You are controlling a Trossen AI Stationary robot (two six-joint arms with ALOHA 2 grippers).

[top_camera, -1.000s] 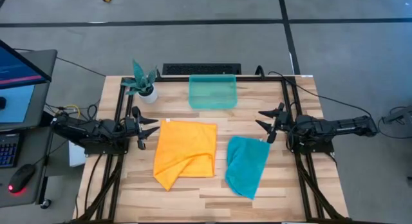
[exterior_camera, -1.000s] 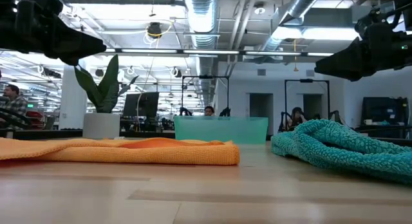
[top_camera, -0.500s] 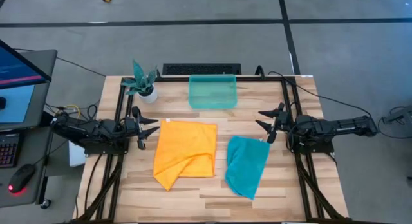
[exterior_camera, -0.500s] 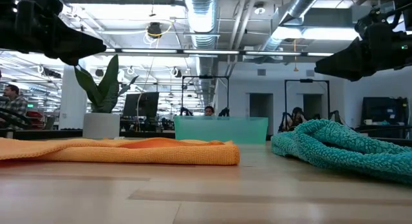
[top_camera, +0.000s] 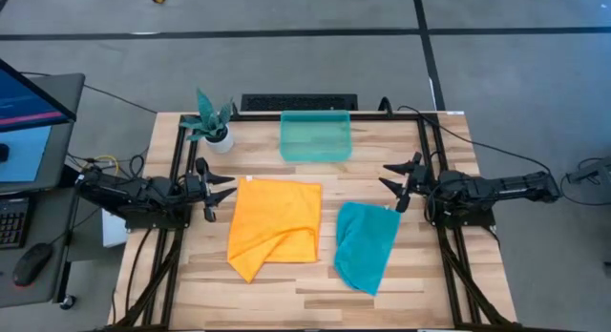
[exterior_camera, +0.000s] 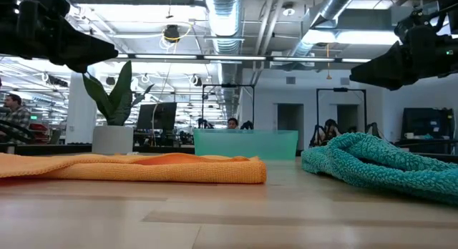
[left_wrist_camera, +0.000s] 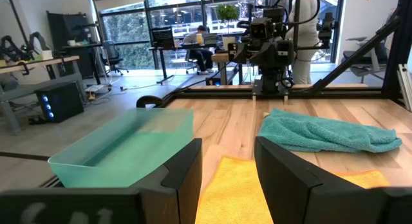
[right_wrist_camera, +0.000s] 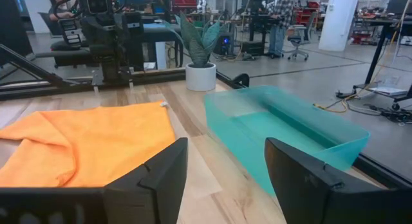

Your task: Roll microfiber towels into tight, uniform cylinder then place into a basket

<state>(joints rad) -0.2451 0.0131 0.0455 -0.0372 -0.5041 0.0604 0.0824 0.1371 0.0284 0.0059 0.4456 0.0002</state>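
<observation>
Rolling not begun: orange towel (top_camera: 275, 230) lies mostly flat, teal towel (top_camera: 367, 244) rumpled; left pincer (top_camera: 221, 189) and right pincer (top_camera: 393, 182) released, empty. Next: grip a towel edge.

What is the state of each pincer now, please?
Left pincer: open, holding nothing, beside the orange towel.
Right pincer: open, holding nothing, by the teal towel.

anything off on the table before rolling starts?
Nothing damaged or spilled. The orange towel has a corner folded over, the teal towel lies rumpled, and the basket sits upright and empty. Both grippers, left and right, wait open.
</observation>
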